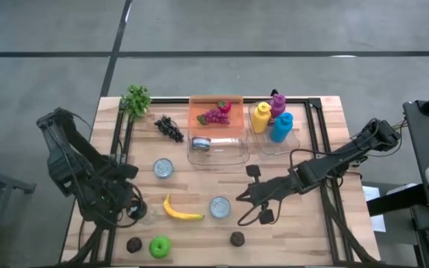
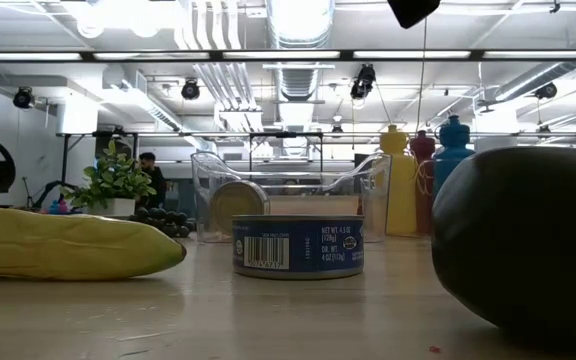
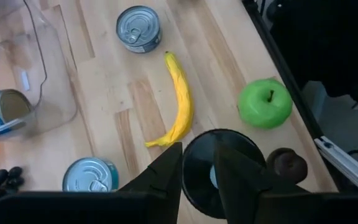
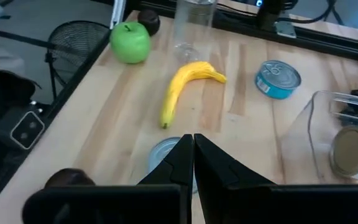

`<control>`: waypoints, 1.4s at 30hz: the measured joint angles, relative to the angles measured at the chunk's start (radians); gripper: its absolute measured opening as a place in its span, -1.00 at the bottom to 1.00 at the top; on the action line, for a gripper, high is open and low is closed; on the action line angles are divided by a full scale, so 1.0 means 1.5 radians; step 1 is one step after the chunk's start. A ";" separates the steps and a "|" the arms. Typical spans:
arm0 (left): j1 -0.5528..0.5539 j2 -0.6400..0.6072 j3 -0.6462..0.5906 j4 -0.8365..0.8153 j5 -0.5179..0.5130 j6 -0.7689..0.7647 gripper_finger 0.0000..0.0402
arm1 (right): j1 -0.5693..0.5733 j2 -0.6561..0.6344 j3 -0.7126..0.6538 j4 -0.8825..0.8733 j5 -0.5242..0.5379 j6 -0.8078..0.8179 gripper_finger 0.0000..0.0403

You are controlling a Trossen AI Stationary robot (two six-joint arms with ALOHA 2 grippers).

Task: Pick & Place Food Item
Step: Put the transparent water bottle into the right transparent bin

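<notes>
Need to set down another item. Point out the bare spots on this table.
Bare wood lies between the black grapes, the clear bin and the banana; also the table corner beyond the right end effector. Crowded: the rear bins and bottles.

A yellow banana (image 1: 179, 210) lies flat on the wooden worktop (image 1: 311, 223), gently curved, near the front edge. A round tin can (image 1: 220, 207) stands just beside its one end, and a bright green apple (image 1: 159, 246) with a short stem sits upright near the front edge. Dark round fruits (image 1: 237, 239) rest close to that edge, well apart from each other. A bunch of purple grapes (image 1: 216, 115) lies in the orange tray (image 1: 199, 107) at the back.
</notes>
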 joint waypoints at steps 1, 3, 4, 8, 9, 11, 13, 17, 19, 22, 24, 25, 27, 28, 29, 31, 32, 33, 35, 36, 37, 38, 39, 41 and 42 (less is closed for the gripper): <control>0.000 0.003 0.000 0.000 -0.002 0.000 -0.52 | 0.000 0.000 0.000 0.000 0.000 0.000 -0.96; 0.000 0.010 0.000 0.000 -0.002 0.000 -0.52 | -0.001 0.000 0.000 0.000 0.001 0.000 -0.96; 0.000 0.013 0.000 0.000 -0.002 0.000 -0.52 | -0.001 0.000 0.000 0.000 0.000 0.002 -0.96; 0.000 0.019 0.000 0.000 -0.002 0.000 -0.52 | -0.001 0.000 0.000 0.001 0.000 0.026 -0.96; 0.000 0.019 0.000 0.000 -0.001 0.004 -0.52 | 0.000 0.000 0.000 0.001 0.000 0.025 -0.96; 0.000 0.019 0.000 0.000 0.003 0.015 -0.52 | -0.001 0.000 0.000 0.001 0.000 0.024 -0.96; 0.000 0.019 0.000 0.000 0.003 0.022 -0.52 | -0.001 0.001 0.000 0.001 0.000 0.025 -0.96; 0.000 0.019 0.000 0.002 0.003 0.041 -0.52 | -0.001 0.001 0.000 0.001 0.000 0.025 -0.96; 0.000 0.019 0.000 0.002 0.003 0.046 -0.52 | -0.001 0.001 0.000 0.001 0.000 0.025 -0.96; 0.000 0.019 0.000 0.002 0.003 0.048 -0.52 | -0.001 0.001 0.000 0.001 0.000 0.025 -0.96; 0.000 0.019 0.001 0.002 0.003 0.051 -0.52 | -0.001 0.001 0.000 0.001 0.000 0.025 -0.96; 0.000 0.019 0.001 0.002 0.003 0.052 -0.52 | -0.001 0.001 0.000 0.001 0.000 0.025 -0.96; 0.000 0.019 0.001 0.002 0.003 0.052 -0.52 | -0.001 0.001 0.000 0.001 0.000 0.025 -0.96; 0.000 0.019 0.001 0.002 0.003 0.052 -0.52 | -0.001 0.001 0.000 0.001 0.000 0.025 -0.96; 0.000 0.019 0.001 0.002 0.003 0.052 -0.52 | -0.001 0.001 0.000 0.001 0.000 0.025 -0.96; 0.000 0.019 0.001 0.001 0.003 0.052 -0.52 | -0.001 0.001 0.000 0.001 0.000 0.025 -0.96; 0.000 0.019 0.001 0.001 0.003 0.052 -0.52 | -0.001 0.001 0.000 0.001 0.000 0.025 -0.96; 0.000 0.019 0.001 0.001 0.003 0.051 -0.52 | -0.001 0.001 0.000 0.001 0.000 0.025 -0.96; 0.000 0.019 0.001 0.000 0.003 0.047 -0.52 | -0.001 0.001 0.000 0.001 0.000 0.025 -0.96; 0.000 0.018 0.001 0.000 0.003 0.047 -0.52 | -0.001 0.001 0.000 0.001 0.000 0.025 -0.96; -0.001 0.018 0.001 0.000 0.003 0.049 -0.52 | -0.001 0.001 0.000 0.001 0.000 0.025 -0.96; -0.001 0.018 0.001 0.000 0.003 0.051 -0.52 | -0.001 0.001 0.000 0.001 0.000 0.025 -0.96; -0.001 0.018 0.001 0.000 0.003 0.051 -0.52 | -0.001 0.001 0.000 0.001 0.000 0.025 -0.96; -0.001 0.018 0.001 0.000 0.003 0.051 -0.52 | -0.001 0.001 0.000 0.001 0.000 0.025 -0.96; -0.001 0.018 0.001 0.000 0.003 0.051 -0.52 | -0.001 0.001 0.000 0.001 0.000 0.025 -0.96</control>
